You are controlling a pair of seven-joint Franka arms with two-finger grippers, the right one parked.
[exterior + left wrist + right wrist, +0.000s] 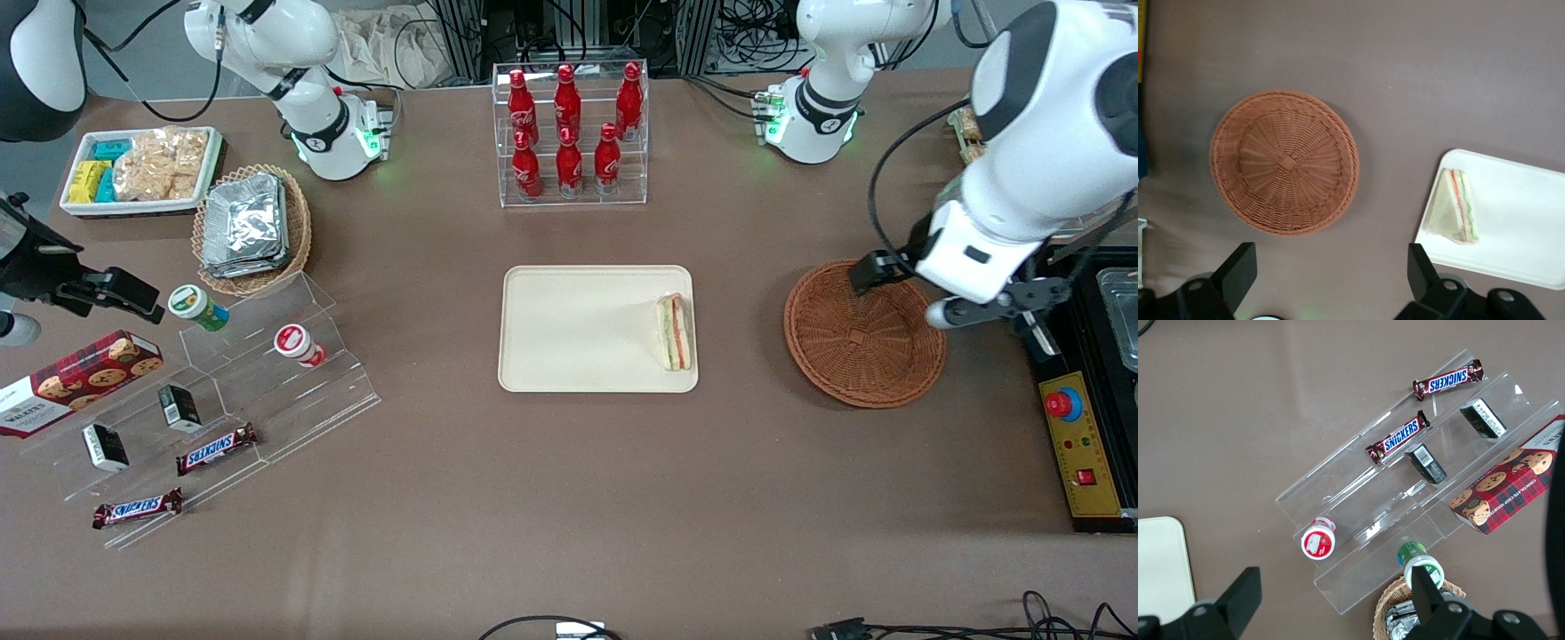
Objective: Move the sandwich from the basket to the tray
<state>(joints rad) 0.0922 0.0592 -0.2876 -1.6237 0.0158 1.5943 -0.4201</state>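
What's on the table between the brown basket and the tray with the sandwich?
Nothing, just bare table between basket and tray; front view shows it. The gripper hovers open above.

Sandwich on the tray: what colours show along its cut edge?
White bread with green and red-orange filling on the sandwich; left wrist view shows it best.

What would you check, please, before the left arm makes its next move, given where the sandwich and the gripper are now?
1. Sandwich on the tray: ok; it lies inside the rim, at the edge nearest the basket.
2. Basket emptied: ok; only bare weave shows in the wrist view.
3. Gripper free of load: ok; fingers spread, nothing between them.
4. Gripper clear of the sandwich: ok; it hangs above the table near the basket rim, apart from the tray.
5. Sandwich lying stable: cannot tell; it rests on one face, close to the tray rim.
6. Filling intact: ok; green and red-orange layers show along its edge.
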